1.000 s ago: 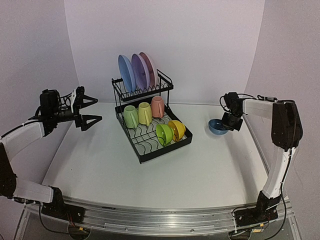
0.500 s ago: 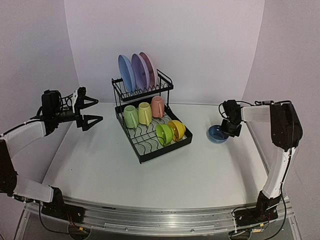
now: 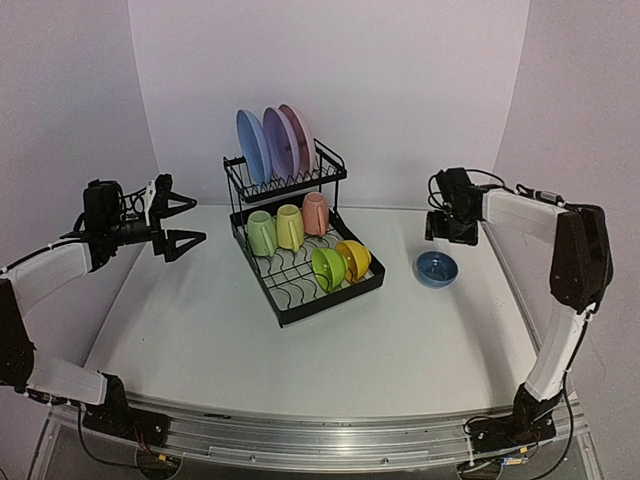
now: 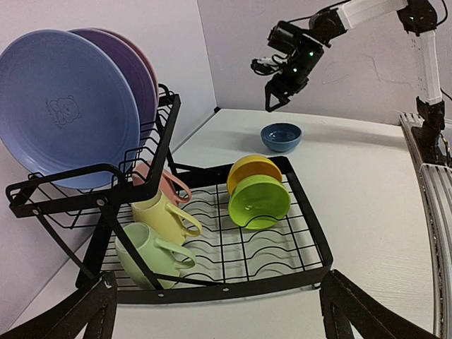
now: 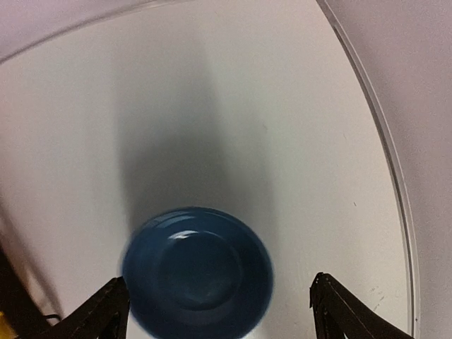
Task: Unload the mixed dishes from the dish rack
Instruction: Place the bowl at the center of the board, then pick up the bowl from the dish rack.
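Glossy blue small bowl [image 3: 437, 268] upright on white table [image 3: 300, 350], just below right gripper [image 3: 450, 232], fingers spread, holding nothing, not touching it. Left of the bowl, black wire two-tier dish rack [image 3: 330, 303]; beyond it left gripper [image 3: 198, 220], spread, empty.

Noted motion blur on blue bowl [image 5: 198, 272], lower centre, right wrist view. Found pink mug [image 4: 168, 183] largely hidden behind dish rack [image 4: 311, 212] wire and yellow mug [image 4: 162, 215], left of centre, left wrist view. Found yellow bowl [image 4: 253, 167] half covered by green bowl [image 4: 260, 203].
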You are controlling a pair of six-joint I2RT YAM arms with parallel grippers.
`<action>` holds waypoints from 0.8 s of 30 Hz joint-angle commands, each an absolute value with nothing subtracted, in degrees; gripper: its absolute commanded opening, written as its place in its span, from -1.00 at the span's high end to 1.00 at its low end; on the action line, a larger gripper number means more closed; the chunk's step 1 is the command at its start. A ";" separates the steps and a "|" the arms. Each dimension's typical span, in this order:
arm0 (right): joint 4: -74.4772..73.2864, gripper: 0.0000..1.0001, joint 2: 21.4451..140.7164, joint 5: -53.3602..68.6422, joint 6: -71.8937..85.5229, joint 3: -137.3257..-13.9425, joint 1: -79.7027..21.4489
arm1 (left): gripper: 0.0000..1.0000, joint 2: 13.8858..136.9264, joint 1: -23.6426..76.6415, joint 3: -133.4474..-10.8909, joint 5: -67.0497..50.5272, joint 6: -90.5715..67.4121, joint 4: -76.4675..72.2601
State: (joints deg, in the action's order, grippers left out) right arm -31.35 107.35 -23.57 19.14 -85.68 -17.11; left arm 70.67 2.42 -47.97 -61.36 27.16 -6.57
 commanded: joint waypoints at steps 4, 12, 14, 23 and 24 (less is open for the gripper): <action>-47.42 -0.45 109.65 -26.91 22.04 -103.40 -33.69 | -0.99 70.49 2.21 -49.32 -61.38 26.90 -8.69; -50.01 -0.36 120.51 -34.56 14.04 -118.60 -49.11 | -0.99 69.98 2.20 -48.80 -61.45 27.29 -8.09; -50.11 -0.34 122.94 -38.26 12.21 -120.51 -50.32 | -0.99 70.11 2.20 -48.74 -61.66 27.25 -8.14; -49.77 -0.25 134.99 -46.30 -3.80 -131.07 -54.08 | -0.99 70.32 2.20 -48.91 -61.51 26.84 -8.29; -49.76 -0.26 135.80 -47.11 -4.55 -131.52 -54.24 | -0.99 70.38 2.20 -48.86 -61.50 26.81 -8.27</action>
State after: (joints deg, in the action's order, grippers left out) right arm -49.04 133.01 -41.53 2.98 -127.25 -53.14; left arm 70.67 2.42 -47.97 -61.34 27.01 -7.05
